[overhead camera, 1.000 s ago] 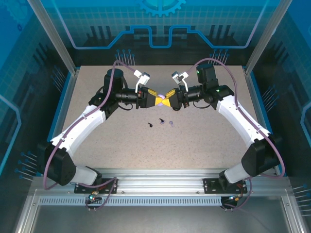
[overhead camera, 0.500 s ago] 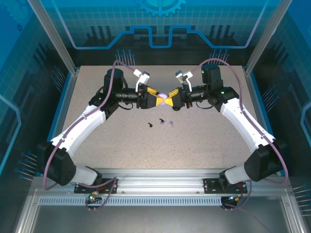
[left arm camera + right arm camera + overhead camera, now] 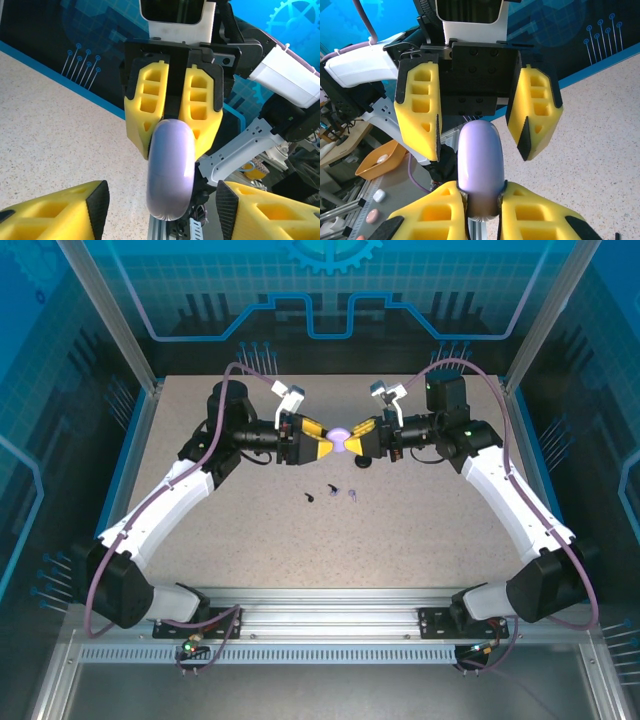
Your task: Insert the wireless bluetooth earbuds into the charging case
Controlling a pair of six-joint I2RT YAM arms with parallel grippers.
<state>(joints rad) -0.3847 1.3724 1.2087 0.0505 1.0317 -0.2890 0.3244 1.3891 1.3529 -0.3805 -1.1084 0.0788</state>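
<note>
Both arms reach in over the far middle of the table [image 3: 200, 530], and I see the two grippers meeting nose to nose above it. The right gripper [image 3: 481, 202] is clamped on the charging case [image 3: 481, 155]: in its own wrist view the yellow pads [image 3: 440, 215] press against both sides of the case's near end, with no gap that I can see. The case is a smooth, rounded, pale lavender shell. It sticks out of that grip toward the other arm and is held in the air, clear of the tabletop. The left gripper [image 3: 161, 207] has its jaws apart. From the right wrist camera the two yellow fingers [image 3: 420, 115] stand on either side of the case's far end, with daylight between each pad and the shell, so it straddles the case without touching it. I cannot tell from any view whether the lid is shut. Two black earbuds [image 3: 309, 498] [image 3: 331, 488] and two pale lavender earbuds [image 3: 352, 492] lie on the table nearer the arm bases than the grippers, in a loose row, none of them in the case. One lavender one lies just beside the right-hand black one, the other to its right. The other black one sits a little apart to the left.
</note>
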